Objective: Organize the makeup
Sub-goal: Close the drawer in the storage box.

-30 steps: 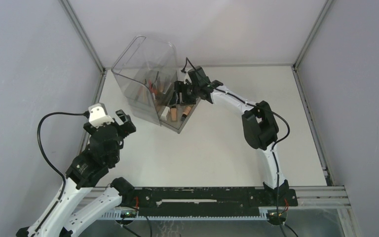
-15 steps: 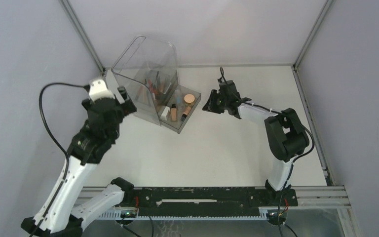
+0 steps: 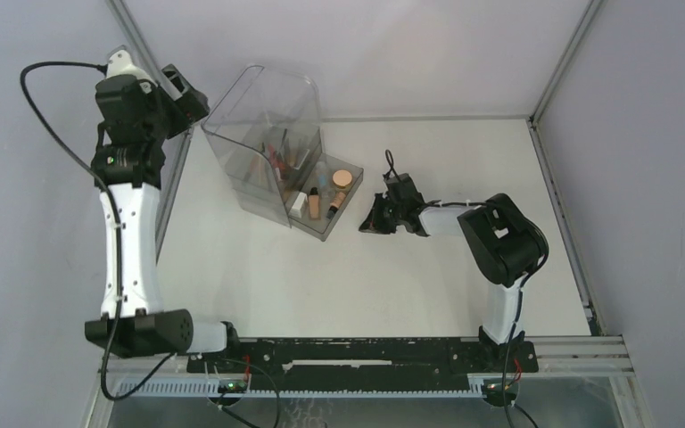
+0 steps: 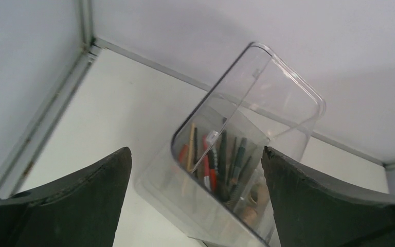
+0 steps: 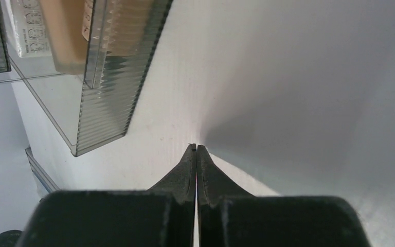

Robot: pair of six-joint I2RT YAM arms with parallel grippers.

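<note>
Left hand: up high and spread wide, the left hand (image 3: 181, 87) holds nothing. In its wrist view both dark fingers (image 4: 82, 200) stand far apart at the frame's sides.

Organizer from the left hand: the clear organizer (image 4: 288, 92) sits below and ahead, framed right between those 2 fingers, with its tall open back tilted toward the camera.

Makeup from the left hand: red pencils and dark brushes (image 4: 213, 159) stand bunched in the tall compartment, straight ahead of the open fingertips and well apart from them.

Right hand: down low over the worktop (image 3: 366, 276), the right hand (image 3: 376, 223) is closed. In the wrist view the 2 tips (image 5: 196, 150) are pressed flat together with nothing between them.

Organizer from the right hand: the ribbed low front wall (image 5: 108, 92) lies ahead and off to the left of the closed tips, near but not touching.

Makeup from the right hand: behind that ribbed wall sits a tan piece (image 5: 64, 36) with a white labelled piece (image 5: 28, 31) beside it; I cannot tell which items they are.

Front tray from above: a round peach disc (image 3: 342, 178) and a tan bottle (image 3: 314, 207) lie in the low front section, beyond the right hand's tips.

Pencils from above: the pencils and brushes (image 3: 278, 156) stay inside the tall section of the organizer (image 3: 263, 107), below the left hand.
</note>
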